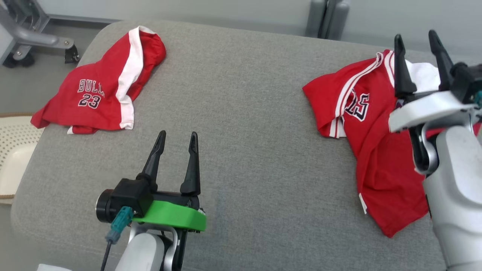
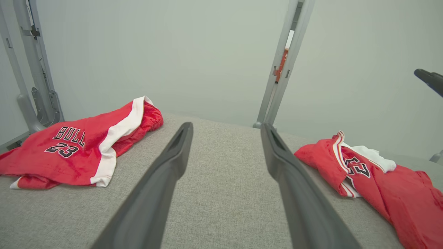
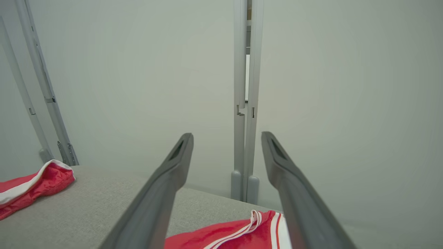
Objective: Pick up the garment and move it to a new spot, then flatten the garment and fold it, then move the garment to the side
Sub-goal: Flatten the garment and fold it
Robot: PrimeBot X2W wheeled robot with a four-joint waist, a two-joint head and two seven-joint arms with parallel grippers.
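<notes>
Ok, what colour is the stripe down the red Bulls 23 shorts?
White, a broad band on the red fabric shorts; clearest in the head view.

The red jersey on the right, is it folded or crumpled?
Crumpled: the jersey lies bunched and wrinkled on the grey cushion, not folded.

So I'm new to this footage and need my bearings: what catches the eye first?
Two bright red garments lie on the grey pad: shorts marked 23 at the far left, and a crumpled jersey at the right. The right gripper hovers open above the jersey, while the left gripper, also open and empty, sits over bare pad near the front.
</notes>
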